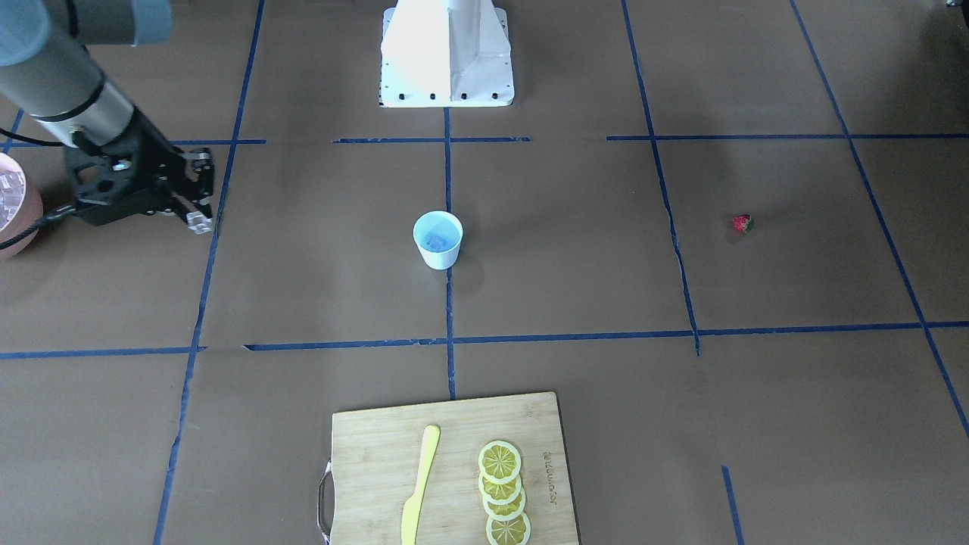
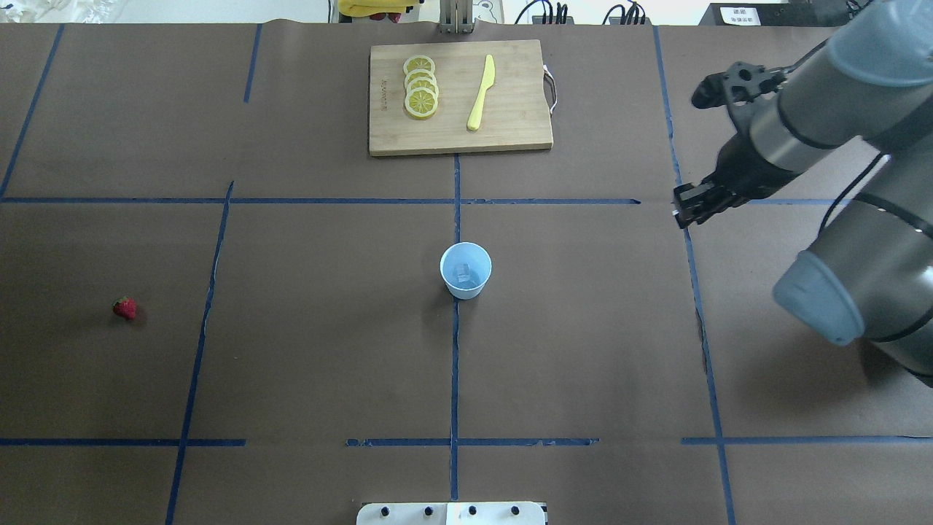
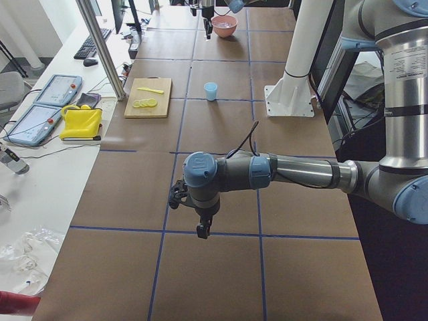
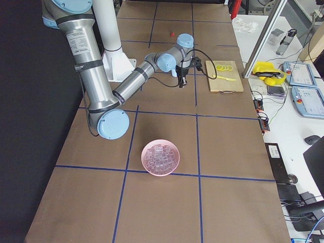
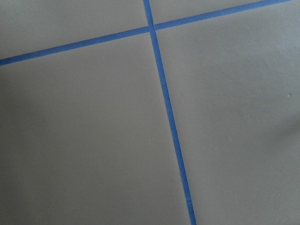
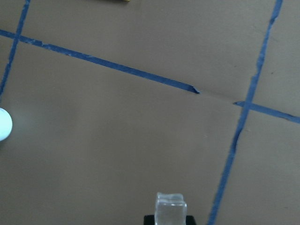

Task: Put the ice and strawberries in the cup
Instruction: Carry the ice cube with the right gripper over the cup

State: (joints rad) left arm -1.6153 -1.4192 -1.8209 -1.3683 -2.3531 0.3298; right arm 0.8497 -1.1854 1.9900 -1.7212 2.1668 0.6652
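The pale blue cup (image 2: 465, 270) stands upright at the table's middle, with one ice cube (image 2: 463, 275) inside; it also shows in the front view (image 1: 437, 239). My right gripper (image 2: 684, 216) is above the table well to the cup's right. It is shut on a clear ice cube (image 6: 171, 207). The cup's rim (image 6: 3, 124) is at the left edge of the right wrist view. The strawberry (image 2: 125, 308) lies alone at the far left. My left gripper (image 3: 202, 228) hangs above bare table and shows only in the left side view. I cannot tell whether it is open or shut.
A pink bowl (image 4: 160, 157) full of ice cubes stands at the table's right end. A wooden cutting board (image 2: 510, 131) at the far edge holds lemon slices (image 2: 421, 86) and a yellow knife (image 2: 481, 92). The robot's white base (image 1: 447, 57) is at the near edge.
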